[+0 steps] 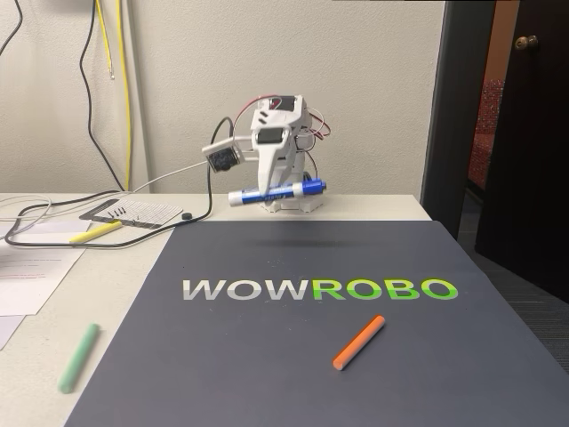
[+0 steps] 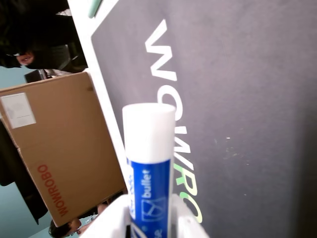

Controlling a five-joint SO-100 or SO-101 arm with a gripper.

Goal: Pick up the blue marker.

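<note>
The blue marker (image 1: pixel 276 192) hangs level in the air above the far edge of the dark mat, blue cap pointing right in the fixed view. My white gripper (image 1: pixel 266 190) is shut on its barrel, near the white end. In the wrist view the blue marker (image 2: pixel 148 163) rises from between my fingers (image 2: pixel 111 218) at the bottom edge, white end up, blue label showing the word "bullet". The mat lies well below it.
An orange stick (image 1: pixel 358 342) lies on the dark mat (image 1: pixel 293 356) with its WOWROBO lettering. A green stick (image 1: pixel 78 357) lies off the mat's left edge, a yellow one (image 1: pixel 95 232) by papers and cables at the far left. A cardboard box (image 2: pixel 54 148) stands beside the table.
</note>
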